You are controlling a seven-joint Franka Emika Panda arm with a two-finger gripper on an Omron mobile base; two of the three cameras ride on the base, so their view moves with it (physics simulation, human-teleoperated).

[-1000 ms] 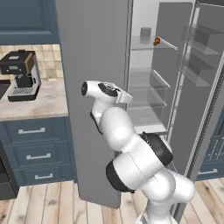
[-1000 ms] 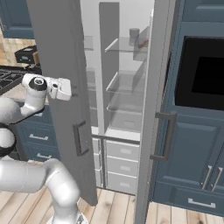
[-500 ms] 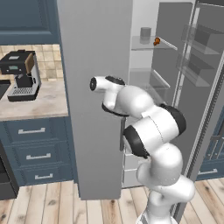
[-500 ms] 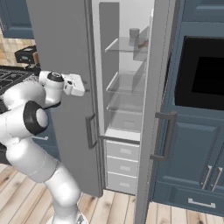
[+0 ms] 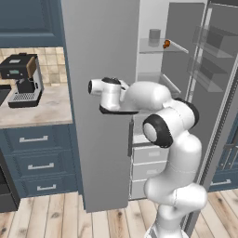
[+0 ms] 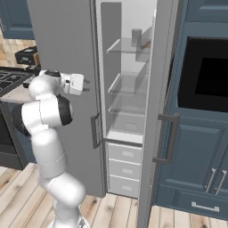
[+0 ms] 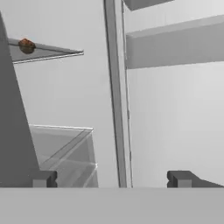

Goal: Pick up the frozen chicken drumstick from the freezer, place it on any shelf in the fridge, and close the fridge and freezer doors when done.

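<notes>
The frozen chicken drumstick (image 5: 166,44) (image 6: 145,44) (image 7: 26,45) is a small orange-brown lump on the top glass shelf of the open compartment, next to a grey cylinder (image 5: 154,36). I cannot tell whether that compartment is the fridge or the freezer. My gripper (image 6: 85,84) (image 7: 111,178) is open with nothing between its fingers. It sits against the outer face of the left grey door (image 5: 97,153) near its free edge and looks past it into the shelves. The right door (image 6: 156,89) stands open, edge-on.
A coffee machine (image 5: 23,79) stands on the counter at the left, above blue drawers (image 5: 39,153). A black oven (image 6: 207,75) sits in the blue cabinet wall right of the unit. Grey-white drawers (image 6: 124,169) fill the compartment's bottom. My arm's elbow (image 5: 158,130) hangs before the opening.
The left door has swung further toward shut. My hand has travelled with it, and the arm has stretched out toward the unit.
</notes>
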